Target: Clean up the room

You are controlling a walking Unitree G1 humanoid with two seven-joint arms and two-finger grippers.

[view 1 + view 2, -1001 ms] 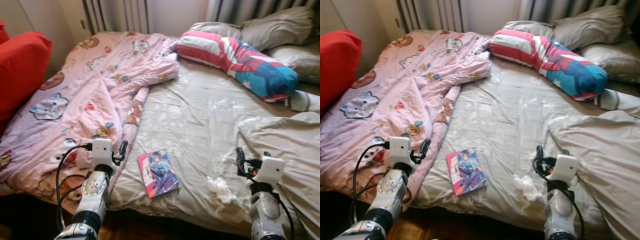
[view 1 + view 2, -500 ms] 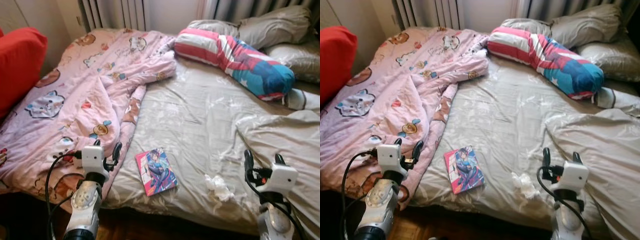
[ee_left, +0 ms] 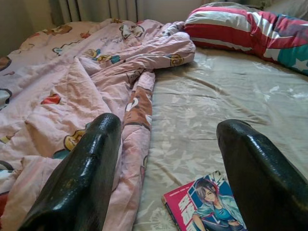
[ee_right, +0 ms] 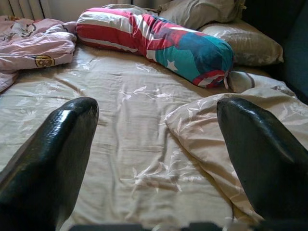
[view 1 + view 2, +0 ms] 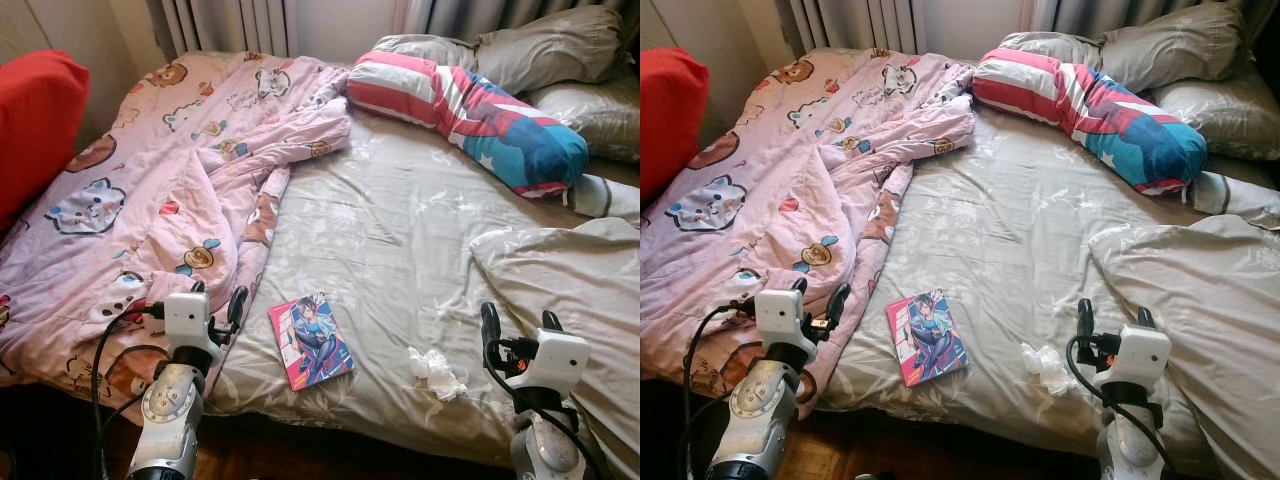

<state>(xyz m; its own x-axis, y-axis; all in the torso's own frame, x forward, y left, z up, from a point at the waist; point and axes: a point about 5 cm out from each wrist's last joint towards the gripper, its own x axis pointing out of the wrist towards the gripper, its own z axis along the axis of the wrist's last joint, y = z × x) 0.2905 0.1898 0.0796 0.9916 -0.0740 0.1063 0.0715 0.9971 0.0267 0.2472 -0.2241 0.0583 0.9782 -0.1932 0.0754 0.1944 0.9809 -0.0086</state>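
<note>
Presently both arms are raised over the near edge of the bed (image 5: 400, 230), fingers pointing forward. Left end effector (image 5: 215, 302), fingers spread and empty, hovers beside the comic book (image 5: 311, 340); right end effector (image 5: 520, 327), likewise spread, beside the crumpled tissue (image 5: 433, 370). Cover lettering illegible.

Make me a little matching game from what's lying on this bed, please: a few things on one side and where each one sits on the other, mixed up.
Things:
1. comic book
2. crumpled tissue
3. striped bolster pillow
4. pink cartoon quilt

Places:
A. far end of the bed, by the grey pillows
B. heaped over the bed's left side
C. near edge, just ahead of the left gripper
D. near edge, just left of the right gripper

Pairs: 1-C, 2-D, 3-A, 4-B
</note>
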